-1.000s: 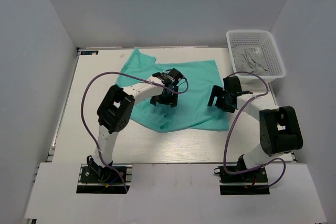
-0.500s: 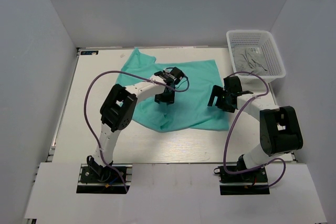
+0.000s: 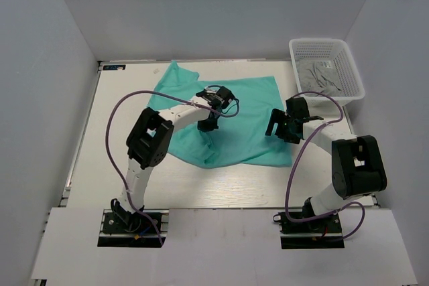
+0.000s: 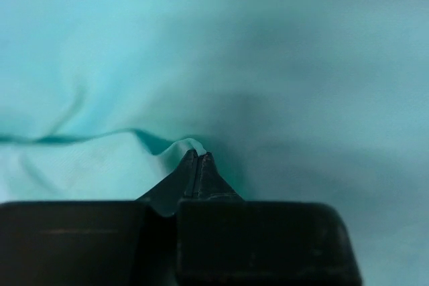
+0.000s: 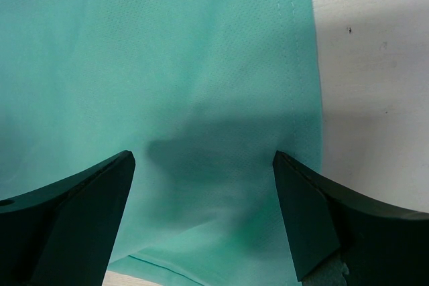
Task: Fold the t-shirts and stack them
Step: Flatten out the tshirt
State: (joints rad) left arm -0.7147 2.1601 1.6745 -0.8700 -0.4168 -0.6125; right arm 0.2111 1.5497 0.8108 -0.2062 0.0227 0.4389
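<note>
Closely pressed together, the jaws of the left gripper point(image 4: 198, 159) pinch a small raised ridge of the teal t-shirt point(image 4: 281, 51). Cloth fills the wrist view around the tips, creased to their left. From above, this grip sits near the middle of the shirt, which lies spread and rumpled on the white table point(image 3: 120, 138). The right gripper point(image 5: 204, 159) holds its jaws wide apart above the shirt's right edge. The stitched hem runs under the right finger, with bare table beyond it. Whether these jaws touch the cloth cannot be told. A white mesh basket point(image 3: 320, 41) holding grey cloth point(image 3: 322, 75) stands at the far right corner.
</note>
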